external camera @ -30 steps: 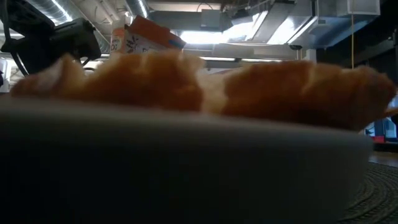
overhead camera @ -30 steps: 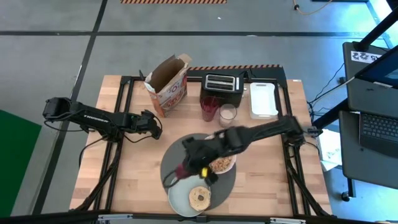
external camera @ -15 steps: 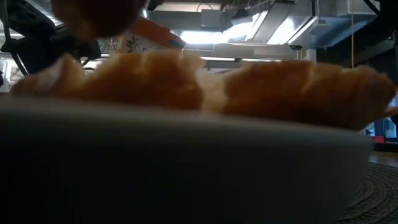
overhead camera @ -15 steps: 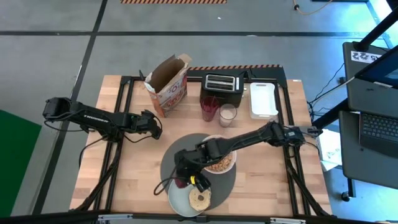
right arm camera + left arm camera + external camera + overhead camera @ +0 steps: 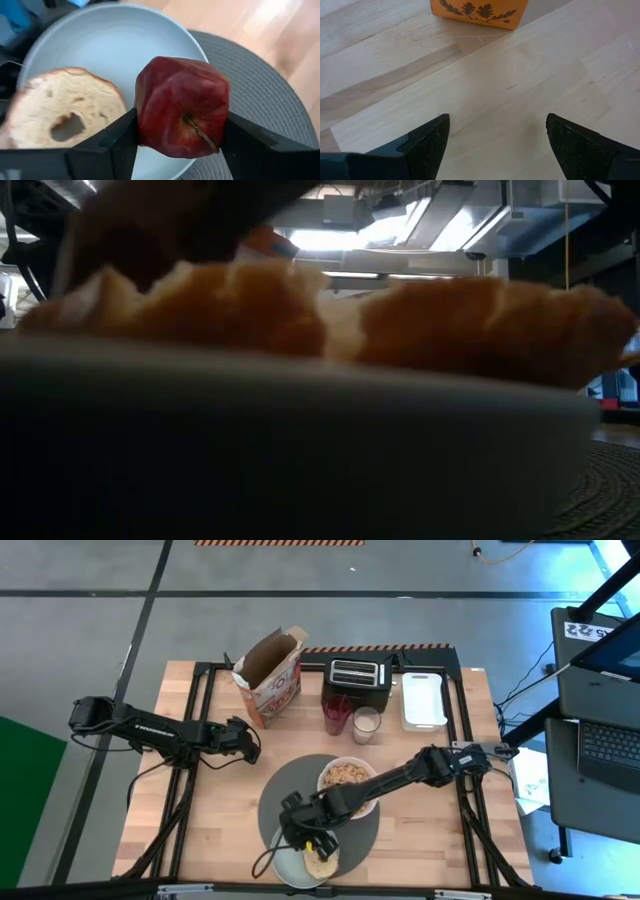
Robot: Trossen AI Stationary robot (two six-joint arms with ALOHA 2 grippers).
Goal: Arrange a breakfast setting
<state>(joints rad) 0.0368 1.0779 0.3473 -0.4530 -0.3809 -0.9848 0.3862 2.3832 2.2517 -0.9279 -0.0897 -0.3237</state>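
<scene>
The right gripper (image 5: 180, 150) clamps a dark red apple (image 5: 182, 114) between its two dark fingers (image 5: 107, 142), holding the fruit just above the pale mint-green flat plate (image 5: 107, 37). On the plate, just beside the apple, lies a toasted bagel half (image 5: 65, 107), cut side up. Seen from above, the right arm reaches from the right edge of the wooden table (image 5: 200, 810) across the large round dark-grey woven placemat (image 5: 285, 785), with the right gripper (image 5: 300, 830) poised over the plate (image 5: 290, 870), which overlaps the near rim of the placemat. The bagel half (image 5: 322, 862) shows just past the gripper.

Beside the right forearm, on the placemat, stands the white round bowl (image 5: 347, 775), filled with cereal. Farther back from the gripper stand a red tumbler (image 5: 337, 715), a clear glass, a black toaster (image 5: 357, 680), a rectangular white tray (image 5: 424, 699) and an open orange cereal box (image 5: 270, 675).

The left gripper (image 5: 245, 743) waits well apart, low over bare wood with the cereal box (image 5: 475, 11) just ahead of it. Its fingers (image 5: 427, 145) stand spread, with nothing between them.

From table height, the bagel half (image 5: 330, 315) and the rim of the plate (image 5: 300, 450) fill the frame.
</scene>
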